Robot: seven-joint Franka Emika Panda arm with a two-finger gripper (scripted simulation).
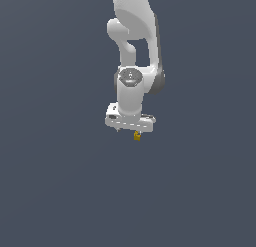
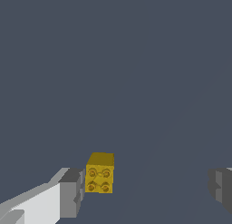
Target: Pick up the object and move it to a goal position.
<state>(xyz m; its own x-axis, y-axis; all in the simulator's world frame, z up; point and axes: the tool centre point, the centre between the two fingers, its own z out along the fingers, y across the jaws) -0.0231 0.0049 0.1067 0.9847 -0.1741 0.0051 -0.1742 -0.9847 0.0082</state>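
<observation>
wrist view: block (image 2: pixel 100 173) beside one finger (image 2: pixel 71 192), other finger well apart
tool (image 2: pixel 147 189): spread, pinching nothing
done: approach
left: grasp, lift, carry to goal

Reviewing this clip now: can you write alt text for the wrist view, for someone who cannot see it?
A tiny mustard-yellow cube-like block with four small round marks on one face sits right beside one grey fingertip of the white gripper; whether they touch is unclear. The other fingertip stands far off, so the jaws are wide open. Behind is plain dark grey-blue.
</observation>
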